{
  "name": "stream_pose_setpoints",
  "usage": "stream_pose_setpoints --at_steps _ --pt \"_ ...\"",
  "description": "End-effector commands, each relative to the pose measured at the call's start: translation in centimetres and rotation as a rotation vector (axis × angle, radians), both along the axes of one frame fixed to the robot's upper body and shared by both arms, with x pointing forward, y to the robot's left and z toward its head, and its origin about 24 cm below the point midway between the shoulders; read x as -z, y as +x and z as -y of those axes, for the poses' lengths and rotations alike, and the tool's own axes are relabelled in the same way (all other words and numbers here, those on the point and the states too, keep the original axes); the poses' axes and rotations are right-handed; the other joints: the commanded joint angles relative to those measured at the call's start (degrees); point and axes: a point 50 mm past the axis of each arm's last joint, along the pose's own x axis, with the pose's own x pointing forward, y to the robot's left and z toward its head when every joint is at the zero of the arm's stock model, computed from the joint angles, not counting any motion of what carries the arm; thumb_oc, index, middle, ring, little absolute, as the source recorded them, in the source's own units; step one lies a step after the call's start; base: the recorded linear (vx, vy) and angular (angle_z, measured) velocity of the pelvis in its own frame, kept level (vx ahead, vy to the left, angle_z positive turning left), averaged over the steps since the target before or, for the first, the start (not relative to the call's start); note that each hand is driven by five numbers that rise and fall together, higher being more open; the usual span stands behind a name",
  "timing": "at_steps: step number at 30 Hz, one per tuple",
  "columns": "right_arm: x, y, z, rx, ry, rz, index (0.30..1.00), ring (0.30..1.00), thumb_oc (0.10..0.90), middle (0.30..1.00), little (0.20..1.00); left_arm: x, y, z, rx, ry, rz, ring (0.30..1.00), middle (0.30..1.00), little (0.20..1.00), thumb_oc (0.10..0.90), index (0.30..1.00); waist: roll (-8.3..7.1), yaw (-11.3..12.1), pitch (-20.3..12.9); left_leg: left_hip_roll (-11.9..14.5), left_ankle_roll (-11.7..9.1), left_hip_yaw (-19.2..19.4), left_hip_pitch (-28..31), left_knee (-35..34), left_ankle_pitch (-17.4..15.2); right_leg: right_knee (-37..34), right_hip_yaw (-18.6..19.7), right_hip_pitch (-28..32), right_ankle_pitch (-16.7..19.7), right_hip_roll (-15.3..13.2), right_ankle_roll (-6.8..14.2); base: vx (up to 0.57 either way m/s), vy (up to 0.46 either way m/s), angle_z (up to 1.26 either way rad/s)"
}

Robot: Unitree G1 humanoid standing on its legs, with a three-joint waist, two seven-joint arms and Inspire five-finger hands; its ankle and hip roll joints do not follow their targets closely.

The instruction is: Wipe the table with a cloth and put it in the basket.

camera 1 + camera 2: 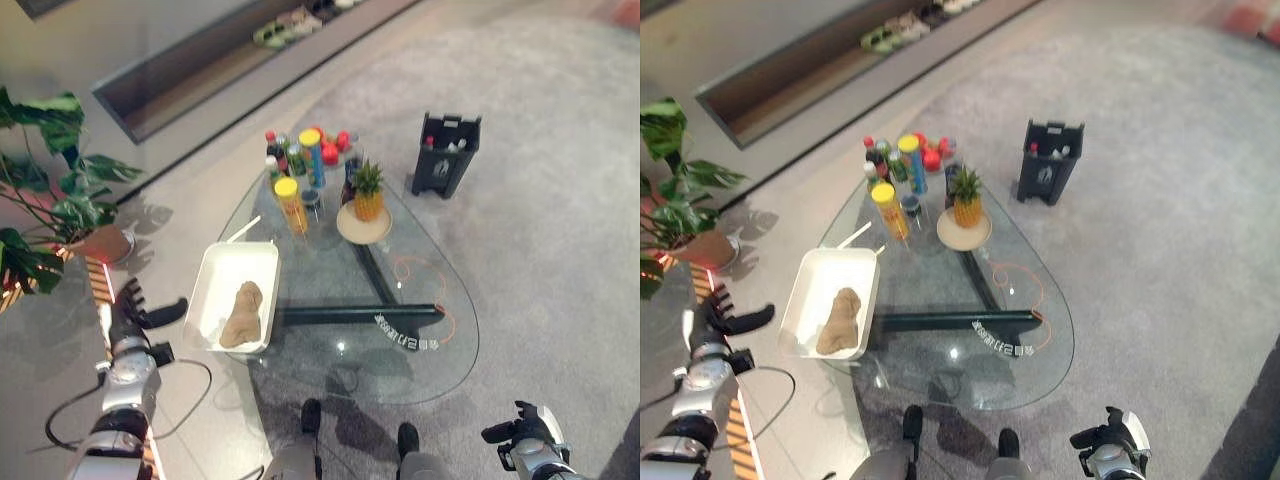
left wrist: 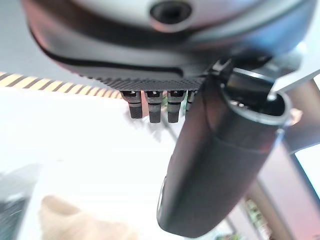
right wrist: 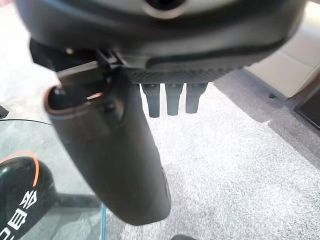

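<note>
The cloth point(image 1: 241, 315) lies crumpled, tan and unheld, inside the white basket point(image 1: 266, 262) at the glass table's point(image 1: 440, 350) left edge. By the look of it the task is at its end: the cloth can stay in the basket. The left hand point(image 1: 138, 312) hovers off the table just beside the basket, fingers straight and thumb out, holding nothing; the right hand point(image 1: 520, 428) hangs low past the table's near right edge, its fingers likewise relaxed and empty. The left hand is the nearer — it should likely draw back empty towards the robot's body, leaving the cloth in the basket. Bottles point(image 1: 291, 205) and a pineapple point(image 1: 367, 192) crowd the far end, so wiping suited the bare near glass.
</note>
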Motion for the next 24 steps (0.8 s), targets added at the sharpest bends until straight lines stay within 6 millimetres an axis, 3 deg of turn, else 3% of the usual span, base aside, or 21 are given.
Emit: stream_pose_setpoints --at_steps 1,6,14,19,24 --pt "0.2 -2.1 1.0 -0.036 -0.036 -0.107 0.900 0.900 0.800 0.900 0.900 -0.5 0.2 -1.2 0.022 0.022 -0.006 0.900 0.900 0.900 0.800 0.900 -1.79 0.9 -2.2 -4.6 1.7 3.3 3.8 0.0 -7.3 0.9 0.9 -3.9 3.0 0.8 -0.1 0.07 0.038 0.04" --pt "0.9 -2.8 0.1 -0.071 0.006 -0.166 0.900 0.900 0.800 0.900 0.900 4.3 -4.6 0.8 0.060 -0.059 -0.250 0.900 0.900 0.900 0.800 0.900 -2.04 1.3 -3.6 -4.2 1.8 4.0 5.9 0.0 -8.3 0.6 0.3 -1.7 2.4 0.4 0.0 0.05 0.020 0.01" --pt "1.7 -3.5 -1.2 -0.132 0.080 -0.273 0.900 0.900 0.800 0.900 0.900 8.6 -9.8 4.3 0.254 -0.080 -0.620 0.900 0.900 0.900 0.800 0.900 -2.66 1.8 -4.4 -3.8 2.1 4.7 7.9 0.0 -9.2 0.5 -0.6 0.2 1.8 0.2 0.0 0.02 0.009 0.00" --pt "2.0 -3.6 -1.9 -0.185 0.112 -0.335 0.900 0.900 0.800 0.900 0.900 9.4 -10.4 5.8 0.396 -0.037 -0.717 0.900 0.900 0.900 0.800 0.900 -2.93 1.9 -4.4 -3.6 2.2 4.9 8.6 0.0 -9.5 0.5 -0.8 0.9 1.6 0.2 0.0 0.00 0.000 0.00" --pt "2.1 -3.6 -2.2 -0.202 0.134 -0.368 0.900 0.900 0.800 0.900 0.900 9.6 -10.7 6.0 0.466 0.001 -0.809 0.900 0.900 0.900 0.800 0.900 -3.17 1.8 -4.4 -3.5 2.3 4.8 9.1 0.0 -9.7 0.7 -0.7 1.3 1.4 0.1 0.0 0.00 0.000 0.00"
